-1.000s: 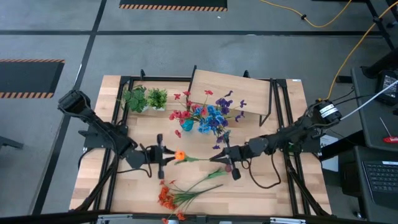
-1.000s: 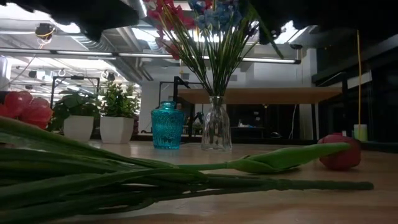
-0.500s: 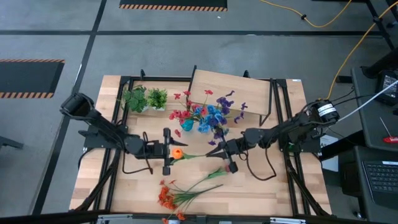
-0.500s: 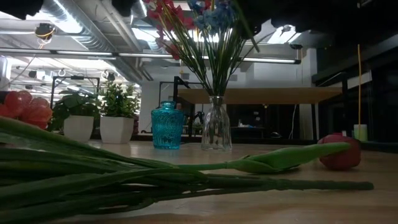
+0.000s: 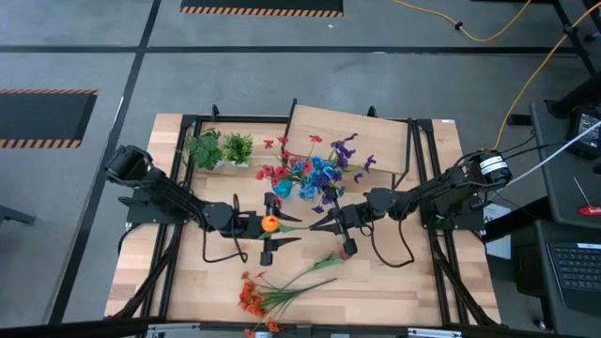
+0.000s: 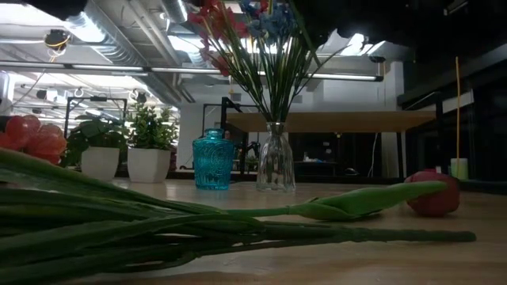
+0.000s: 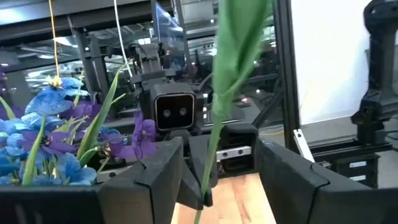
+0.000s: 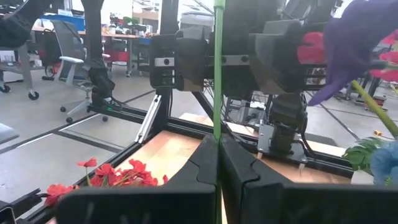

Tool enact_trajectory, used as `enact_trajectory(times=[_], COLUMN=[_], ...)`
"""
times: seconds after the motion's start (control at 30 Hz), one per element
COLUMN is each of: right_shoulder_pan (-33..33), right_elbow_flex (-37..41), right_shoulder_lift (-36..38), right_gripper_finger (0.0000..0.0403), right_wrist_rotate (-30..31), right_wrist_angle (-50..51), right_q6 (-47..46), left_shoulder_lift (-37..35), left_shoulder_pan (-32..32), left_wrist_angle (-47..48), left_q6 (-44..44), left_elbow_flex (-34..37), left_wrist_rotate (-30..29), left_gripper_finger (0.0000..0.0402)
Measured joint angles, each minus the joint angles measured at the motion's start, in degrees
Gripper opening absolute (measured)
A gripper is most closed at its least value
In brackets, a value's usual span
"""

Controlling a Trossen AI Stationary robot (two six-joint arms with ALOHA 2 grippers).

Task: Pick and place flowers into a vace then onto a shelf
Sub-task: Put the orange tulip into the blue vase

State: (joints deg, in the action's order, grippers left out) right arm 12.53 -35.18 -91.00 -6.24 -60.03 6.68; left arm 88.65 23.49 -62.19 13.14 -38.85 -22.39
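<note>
1. Tulip (image 5: 270, 223), orange-headed on a long green stem: from above you see it held slanting steeply up from the right gripper toward the left one, the bloom above the spread fingers of the left gripper (image 5: 273, 228).
2. The right gripper (image 5: 331, 223) clamps the stem's far end.
3. Low view: you see flowers (image 6: 253, 32) in a clear vase (image 6: 276, 158), the shelf (image 6: 317, 121) behind.
4. Left wrist: your fingers (image 7: 155, 180) stand released around the stem (image 7: 219, 124).
5. Right wrist: fingers (image 8: 202, 165) clenched on it.
</note>
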Motion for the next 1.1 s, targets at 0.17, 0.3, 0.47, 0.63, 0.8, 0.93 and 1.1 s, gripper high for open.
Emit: enact_trajectory(times=[0.17, 0.3, 0.47, 0.63, 0.8, 0.93, 1.1], right_shoulder_pan=[0.0, 0.0, 0.0, 0.0, 0.0, 0.0, -0.02], right_elbow_flex=[0.0, 0.0, 0.0, 0.0, 0.0, 0.0, 0.0], right_shoulder_lift=[0.0, 0.0, 0.0, 0.0, 0.0, -0.02, -0.02], right_gripper_finger=[0.0, 0.0, 0.0, 0.0, 0.0, 0.0, 0.0017], right_wrist_rotate=[0.0, 0.02, 0.02, 0.04, 0.04, 0.06, 0.39], right_wrist_angle=[0.0, -0.05, -0.2, -0.2, -0.15, -0.13, -0.04], right_q6=[0.13, 1.23, 1.31, 1.31, 1.2, -0.64, -1.83], left_shoulder_lift=[1.58, 1.61, 1.63, 1.61, 1.62, 1.6, -0.74], left_shoulder_pan=[-0.4, -0.38, -0.38, -0.38, -0.38, -0.3, 1.27], left_wrist_angle=[-0.02, 0.09, 0.29, 0.32, 0.65, 0.65, 5.74], left_q6=[-0.32, -0.41, -0.38, -0.38, 0.93, 0.99, 0.45], left_elbow_flex=[-1.51, -1.72, -1.72, -1.72, -1.72, -1.72, -1.72], left_wrist_rotate=[0.02, -0.01, -0.59, -0.52, -0.7, -1.3, -7.23], left_gripper_finger=[0.0195, 0.0177, 0.0125, 0.0058, 0.0009, 0.0005, 0.0005])
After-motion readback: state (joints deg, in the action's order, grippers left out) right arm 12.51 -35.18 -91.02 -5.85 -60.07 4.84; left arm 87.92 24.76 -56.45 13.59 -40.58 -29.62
